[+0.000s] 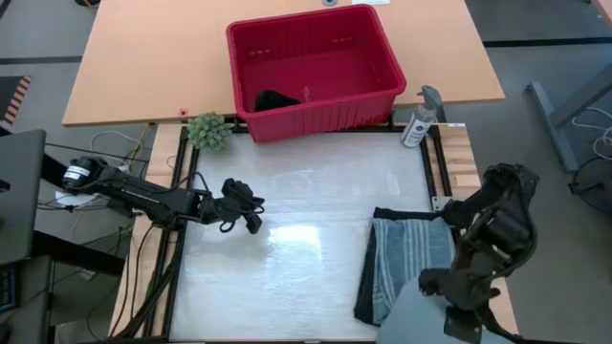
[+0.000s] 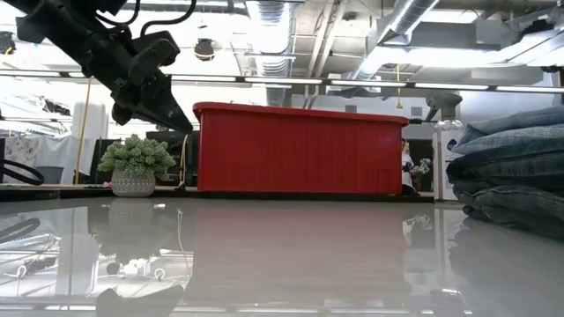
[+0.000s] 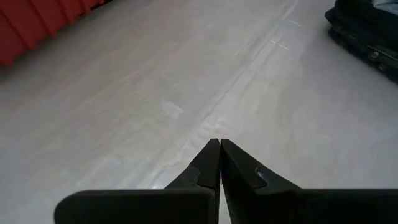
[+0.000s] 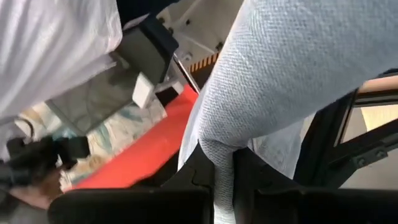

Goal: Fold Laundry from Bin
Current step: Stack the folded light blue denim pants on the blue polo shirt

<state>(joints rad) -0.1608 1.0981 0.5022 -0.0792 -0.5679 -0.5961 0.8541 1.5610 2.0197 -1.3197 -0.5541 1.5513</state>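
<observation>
The red bin [image 1: 316, 67] stands at the table's far edge with a small black item [image 1: 275, 99] lying on its floor. A folded stack [image 1: 406, 253], striped blue-grey shirt on dark trousers, lies at the right; the low view shows it [image 2: 511, 167] as piled denim-like layers. My left gripper [image 1: 251, 220] is shut and empty above the table's left half; it also shows in the low view [image 2: 159, 101]. My right gripper [image 4: 224, 180] is shut on a light blue-grey garment [image 1: 426, 311] at the near right corner. My right gripper pinches a bunched fold of the light blue-grey garment [image 4: 222, 163] between its two fingers. From the fingers the cloth widens out ahead of them [image 4: 298, 68]. In the high view the gripper's own body covers the fingers, so which edge is held and how it hangs cannot be told.
A small potted plant [image 1: 208, 131] stands at the bin's left corner and a spray bottle [image 1: 421, 119] at its right. The glossy white tabletop [image 1: 306, 239] lies between my left gripper and the stack. Black rails frame the table's sides.
</observation>
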